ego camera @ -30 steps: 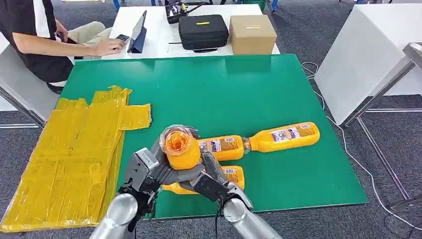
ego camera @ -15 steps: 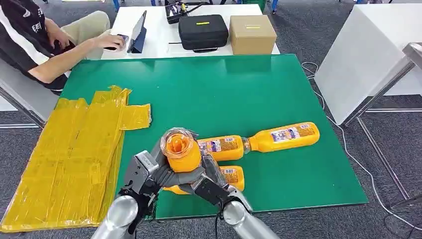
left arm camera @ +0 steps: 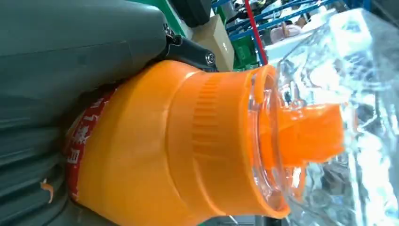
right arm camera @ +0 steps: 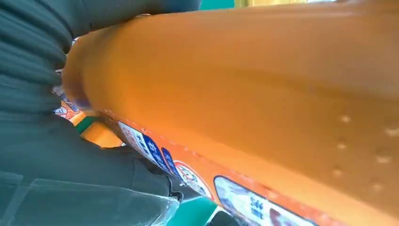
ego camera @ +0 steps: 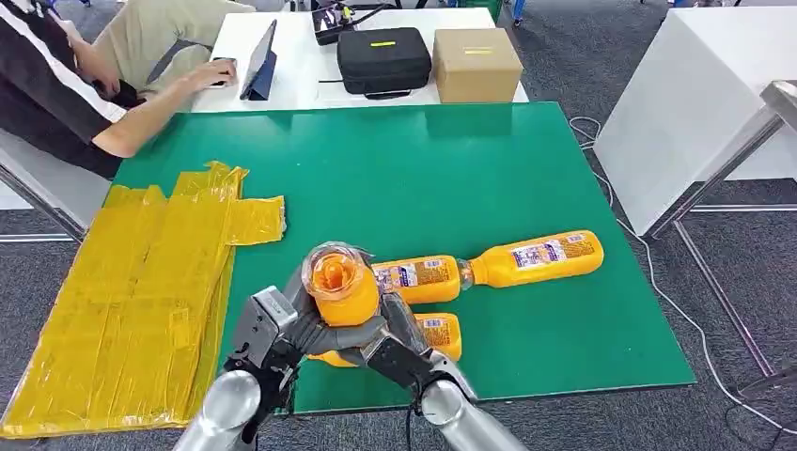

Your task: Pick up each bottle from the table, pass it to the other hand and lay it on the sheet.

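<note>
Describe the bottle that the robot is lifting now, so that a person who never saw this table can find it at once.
Look at the near edge of the green table, where the left hand and the right hand meet. The held bottle stands upright between them, its clear cap toward the camera. The other orange bottles lie flat on the table.

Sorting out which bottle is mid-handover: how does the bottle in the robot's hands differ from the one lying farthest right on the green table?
The held bottle stands upright, cap end toward the camera; the far-right bottle lies on its side. The held bottle is off the table, with the left hand and right hand around it; nothing grips the far-right bottle. Both are orange with labels.
</note>
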